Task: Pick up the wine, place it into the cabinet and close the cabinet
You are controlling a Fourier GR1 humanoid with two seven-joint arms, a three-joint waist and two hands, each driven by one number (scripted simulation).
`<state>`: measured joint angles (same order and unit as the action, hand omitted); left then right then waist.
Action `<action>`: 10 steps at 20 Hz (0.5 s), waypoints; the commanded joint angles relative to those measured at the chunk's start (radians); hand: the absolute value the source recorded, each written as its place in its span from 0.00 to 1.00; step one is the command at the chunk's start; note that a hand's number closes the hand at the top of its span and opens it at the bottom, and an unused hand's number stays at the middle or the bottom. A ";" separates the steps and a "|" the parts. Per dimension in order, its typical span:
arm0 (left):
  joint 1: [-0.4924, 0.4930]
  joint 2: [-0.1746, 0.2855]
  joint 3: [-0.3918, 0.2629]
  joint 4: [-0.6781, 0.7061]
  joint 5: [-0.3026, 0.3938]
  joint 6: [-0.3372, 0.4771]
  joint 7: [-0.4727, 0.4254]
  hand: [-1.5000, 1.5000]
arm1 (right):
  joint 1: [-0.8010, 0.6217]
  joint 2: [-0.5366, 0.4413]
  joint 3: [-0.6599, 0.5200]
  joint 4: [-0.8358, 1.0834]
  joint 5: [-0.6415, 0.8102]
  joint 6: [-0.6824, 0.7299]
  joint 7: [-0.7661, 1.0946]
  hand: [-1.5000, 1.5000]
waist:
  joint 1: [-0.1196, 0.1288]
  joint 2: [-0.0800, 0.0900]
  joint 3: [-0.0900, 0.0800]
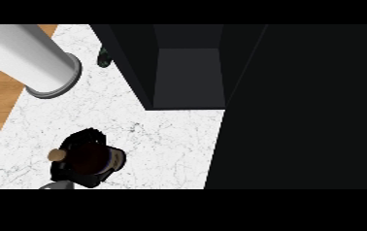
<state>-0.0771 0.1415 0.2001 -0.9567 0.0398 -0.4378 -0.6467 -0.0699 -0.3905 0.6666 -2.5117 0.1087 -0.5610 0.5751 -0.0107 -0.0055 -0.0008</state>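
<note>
A pale cylinder [39, 55] with a grey rim is rising toward me from the upper left, its lower end sitting at the counter's [165, 142] left edge; I cannot tell what it is. Below it, at the lower left, my left hand [84, 139] is curling its black fingers round the wine [111, 159], clamping the dark bottle so that much of it is hiding under my fingers. A sliver of grey forearm [54, 185] is showing beneath. The bottle is looking foreshortened: its cork [57, 154] is pointing up toward me and leaning to the left, while the labelled body is lying to the right, so the long axis is running left to right. I cannot tell whether it is touching the marble. The cabinet [188, 74] is standing open, well apart, up and to the right, with its door [301, 108] filling the right side. A small dark thing [105, 57] is sitting just beside the cabinet's left wall.
</note>
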 commanded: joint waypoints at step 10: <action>0.065 -0.078 -0.065 -0.103 0.033 -0.035 -0.007 1.00 | 0.076 -0.058 0.023 -0.214 0.102 -0.022 0.038 0.00 | 0.002 -0.003 0.000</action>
<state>-0.0672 0.0747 0.1538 -0.9826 0.0440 -0.4231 -0.6595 -0.0408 -0.4162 0.6697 -2.5107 0.1055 -0.5752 0.5177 -0.0109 -0.0058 -0.0001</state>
